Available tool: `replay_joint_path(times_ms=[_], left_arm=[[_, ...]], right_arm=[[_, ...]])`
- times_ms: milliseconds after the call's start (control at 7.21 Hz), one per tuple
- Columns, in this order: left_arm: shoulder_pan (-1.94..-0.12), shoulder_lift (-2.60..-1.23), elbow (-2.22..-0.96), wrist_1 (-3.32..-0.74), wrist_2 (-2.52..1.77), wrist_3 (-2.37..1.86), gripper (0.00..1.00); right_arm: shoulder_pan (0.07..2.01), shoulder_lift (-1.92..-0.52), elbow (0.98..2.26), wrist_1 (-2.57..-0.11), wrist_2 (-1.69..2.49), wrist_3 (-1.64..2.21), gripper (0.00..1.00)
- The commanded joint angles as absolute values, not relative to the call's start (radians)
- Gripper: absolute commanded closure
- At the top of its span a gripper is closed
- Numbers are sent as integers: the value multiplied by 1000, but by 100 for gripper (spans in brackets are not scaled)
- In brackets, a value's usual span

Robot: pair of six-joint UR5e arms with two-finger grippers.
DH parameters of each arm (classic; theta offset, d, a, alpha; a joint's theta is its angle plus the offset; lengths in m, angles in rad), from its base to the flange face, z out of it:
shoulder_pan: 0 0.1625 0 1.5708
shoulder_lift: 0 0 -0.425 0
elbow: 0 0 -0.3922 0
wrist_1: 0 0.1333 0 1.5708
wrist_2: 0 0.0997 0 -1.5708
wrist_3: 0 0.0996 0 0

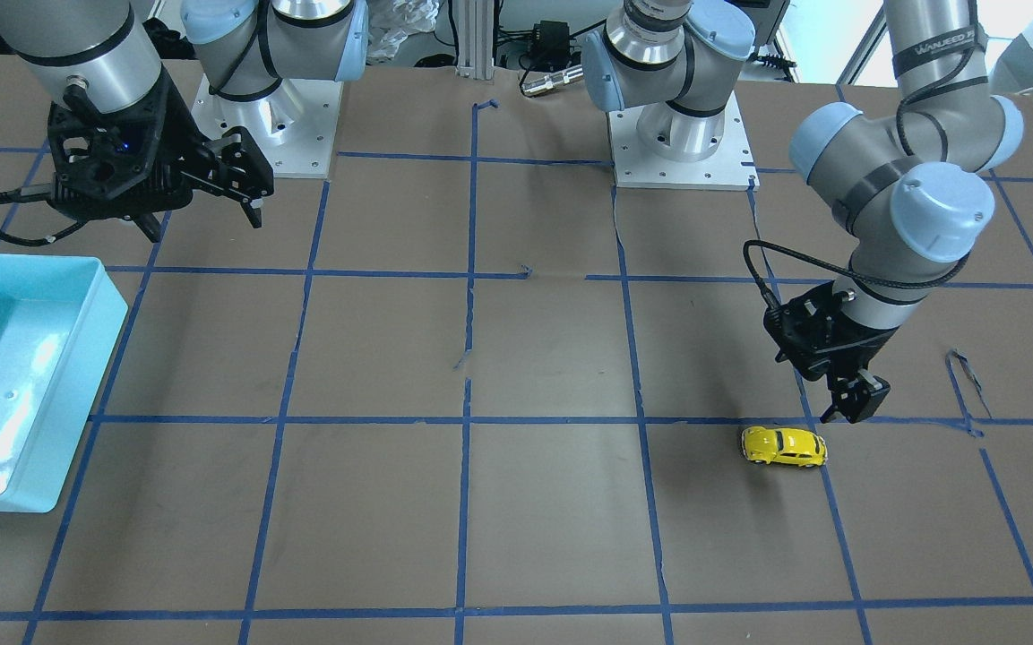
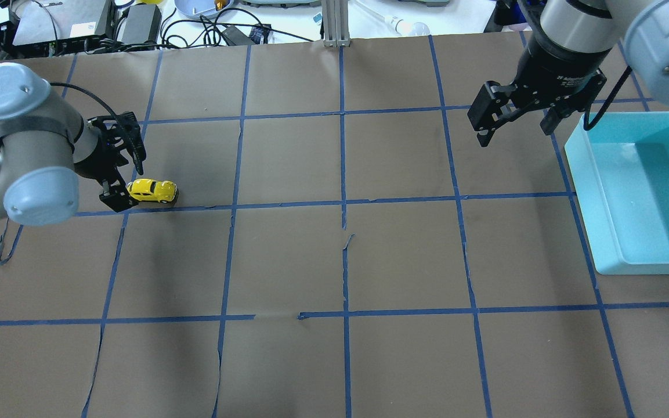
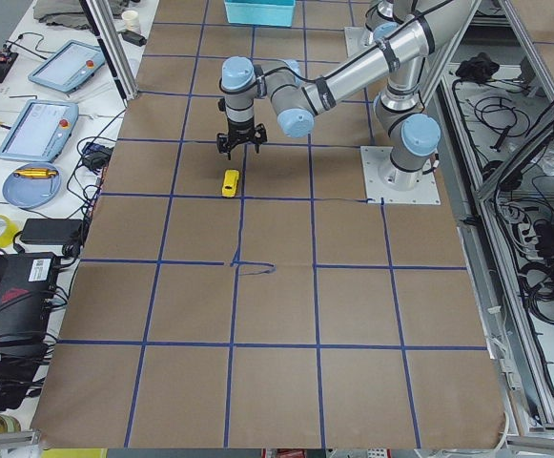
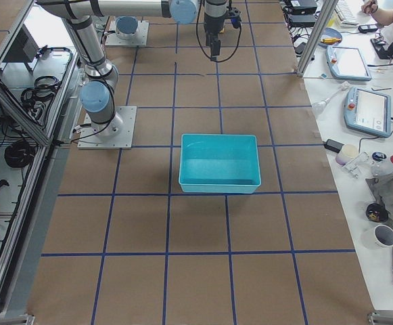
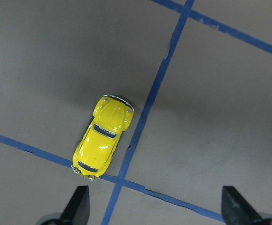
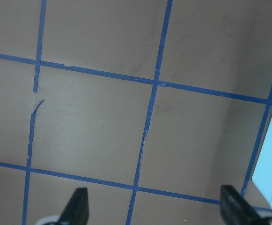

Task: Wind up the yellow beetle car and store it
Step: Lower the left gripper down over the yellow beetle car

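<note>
The yellow beetle car (image 2: 152,190) stands on its wheels on the brown table, on a blue tape line at the robot's far left. It also shows in the front view (image 1: 784,446) and in the left wrist view (image 5: 103,136). My left gripper (image 2: 125,181) is open and empty. It hovers well above and beside the car, which lies off to one side, nearer one fingertip (image 5: 79,202). My right gripper (image 2: 514,130) is open and empty, high above the table beside the teal bin (image 2: 607,232); its wrist view shows only bare table between the fingertips (image 6: 78,206).
The teal bin (image 1: 86,376) stands empty on the robot's right side. Blue tape lines grid the brown paper table. The arm bases (image 1: 682,143) stand on the robot's side of the table. Cables and clutter (image 2: 137,23) lie beyond the table's far edge.
</note>
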State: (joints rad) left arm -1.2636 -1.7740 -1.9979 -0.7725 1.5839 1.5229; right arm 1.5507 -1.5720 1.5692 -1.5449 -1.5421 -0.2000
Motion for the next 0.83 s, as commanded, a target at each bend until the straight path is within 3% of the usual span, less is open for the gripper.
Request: replay_joint_path(times_ms=[0, 694], left_arm=[[-1261, -1789, -2017, -733, 1545, 1508, 0], [-1244, -1801, -2002, -753, 1615, 1509, 0]], right_arm=[[1551, -1572, 1565, -1557, -1542, -199, 0], [1554, -1574, 1563, -1560, -1539, -193, 0]])
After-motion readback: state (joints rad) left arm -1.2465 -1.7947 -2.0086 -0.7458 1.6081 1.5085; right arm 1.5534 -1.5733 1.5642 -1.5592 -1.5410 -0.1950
